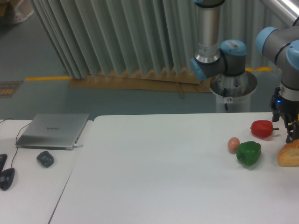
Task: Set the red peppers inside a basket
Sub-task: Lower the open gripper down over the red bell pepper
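Red pepper [262, 129] lies on the worktop [163, 177], just behind the green pepper [248, 153]; gripper [286, 126] beside it, jaws' spread not discernible. You should expect a light, firm, glossy, probably slippery body: grip across its widest girth, not the stem.

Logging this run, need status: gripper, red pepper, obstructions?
Gripper right of red pepper, empty, jaw state unclear. Pepper on table. Green pepper, bread loaf close by. Basket not visible.

red pepper [262, 129] lies on the table [163, 177] beside the tool [290, 133].
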